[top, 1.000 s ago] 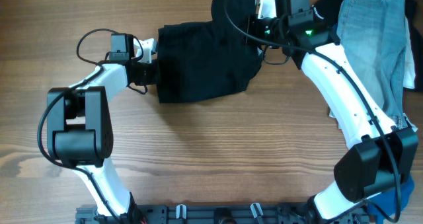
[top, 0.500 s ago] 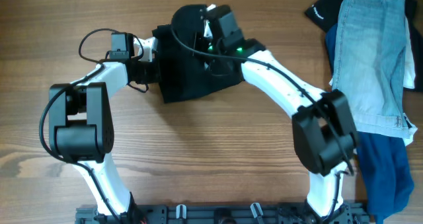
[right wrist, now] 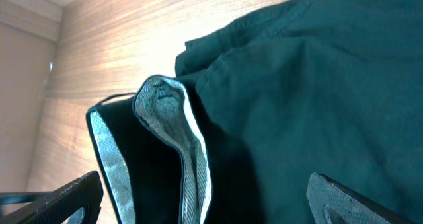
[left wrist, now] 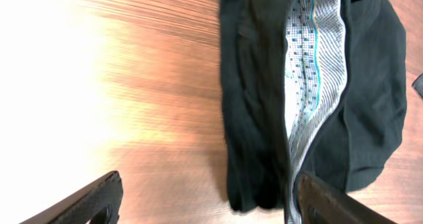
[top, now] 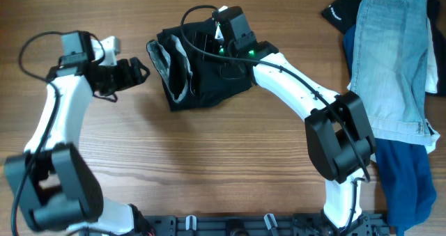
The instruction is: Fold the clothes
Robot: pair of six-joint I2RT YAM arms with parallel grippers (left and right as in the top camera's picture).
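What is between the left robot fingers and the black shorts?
Only bare wooden table. The overhead view shows a small gap of wood between the left fingers and the shorts.

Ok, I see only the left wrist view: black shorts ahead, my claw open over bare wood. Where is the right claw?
Observer: The right claw is over the black shorts, at their far side.
Operator: Does it hold cloth?
Observer: No. In its own camera the fingers are spread wide, with nothing pinched between them.
Operator: Anything else nearby?
Observer: Light-blue jeans lie far to the right, apart from the shorts, over a dark blue garment.
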